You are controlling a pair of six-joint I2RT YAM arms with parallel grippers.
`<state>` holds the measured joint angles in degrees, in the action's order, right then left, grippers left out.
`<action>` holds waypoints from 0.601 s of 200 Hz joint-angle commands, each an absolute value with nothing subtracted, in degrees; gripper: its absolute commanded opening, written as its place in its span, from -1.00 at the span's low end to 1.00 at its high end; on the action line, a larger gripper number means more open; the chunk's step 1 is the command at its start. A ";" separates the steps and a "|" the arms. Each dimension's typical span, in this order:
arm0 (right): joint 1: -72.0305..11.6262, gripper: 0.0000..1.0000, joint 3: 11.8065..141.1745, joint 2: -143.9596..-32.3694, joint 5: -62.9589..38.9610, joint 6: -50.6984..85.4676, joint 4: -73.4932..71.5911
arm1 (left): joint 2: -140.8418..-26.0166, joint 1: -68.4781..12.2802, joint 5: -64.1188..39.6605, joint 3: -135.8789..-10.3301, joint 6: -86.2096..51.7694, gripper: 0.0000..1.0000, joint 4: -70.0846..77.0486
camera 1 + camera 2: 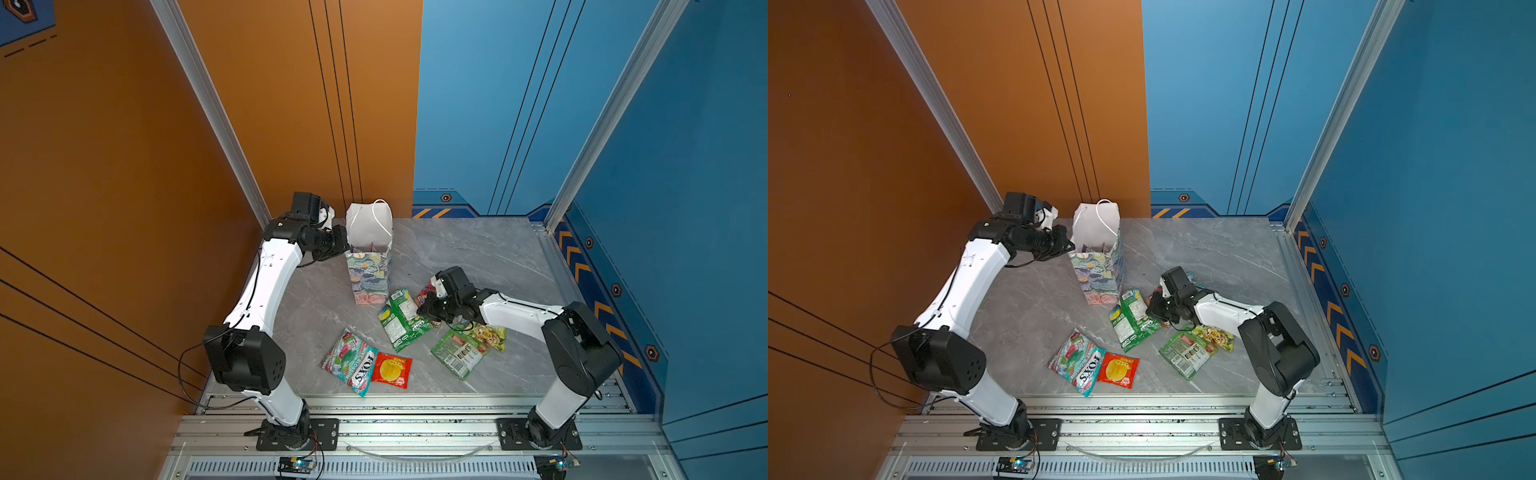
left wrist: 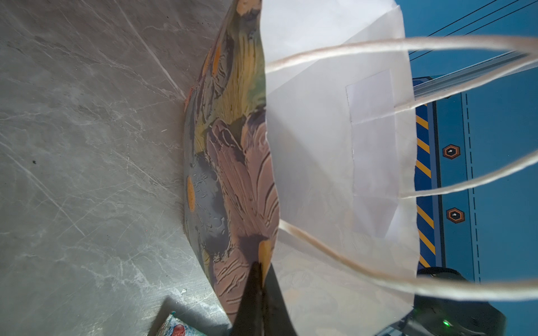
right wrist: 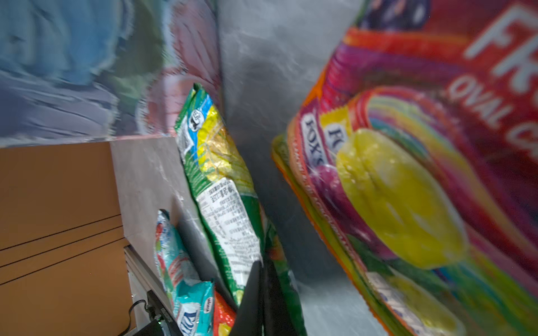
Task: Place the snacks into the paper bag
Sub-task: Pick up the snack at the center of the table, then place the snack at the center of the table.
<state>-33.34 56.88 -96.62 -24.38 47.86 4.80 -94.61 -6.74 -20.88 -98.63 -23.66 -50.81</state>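
Looking at this one, we reckon the left arm (image 1: 266, 286) is just playing bag-holder. The left jaws are clenched on the rim of the tall pastel floral paper bag (image 1: 368, 272), one side on the print and one on the white lining, presumably to prop the mouth open and steady it. The bag stands upright near the far left corner of the grey marbled surface (image 1: 478, 253).

Inside we mostly see plain white paper. A purplish sliver (image 1: 1086, 248) sits low down, too small to name.

The other snacks lie out on the surface:
- a teal FOX'S packet (image 1: 349, 362) touching a small red-yellow sachet (image 1: 391, 369) by the near edge
- a green-and-yellow pouch (image 1: 401, 322) around the middle
- a green labelled pouch (image 1: 457, 353) beside a yellow-green pouch (image 1: 492, 334), nearer the right edge

The right jaws are clenched low down, right by the green-and-yellow pouch and a red fruit-print FOX'S bag (image 3: 407, 174). We can't tell whether they've actually caught any film.
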 commanded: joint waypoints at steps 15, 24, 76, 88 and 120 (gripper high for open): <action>-32.66 -1.00 61.59 -90.63 -23.98 46.16 9.24 | -92.98 -6.48 -22.54 -98.25 -24.06 -1.00 -50.70; -32.53 -1.00 62.03 -89.50 -23.58 46.08 9.92 | -92.99 -6.53 -22.68 -98.22 -24.08 -1.00 -50.69; -29.44 -1.00 62.41 -86.05 -21.88 43.97 13.07 | -93.19 -6.67 -22.79 -98.33 -24.30 -1.00 -50.47; -28.39 -1.00 61.51 -85.97 -22.04 43.72 12.93 | -93.33 -6.68 -22.89 -98.35 -24.26 -1.00 -50.50; -25.06 -1.00 56.67 -86.09 -23.75 45.41 8.78 | -93.29 -6.77 -22.85 -98.25 -24.34 -1.00 -50.50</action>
<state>-27.24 60.07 -87.39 -23.46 45.23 11.31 -94.61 -6.74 -21.10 -98.63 -23.88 -50.81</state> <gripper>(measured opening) 0.047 0.046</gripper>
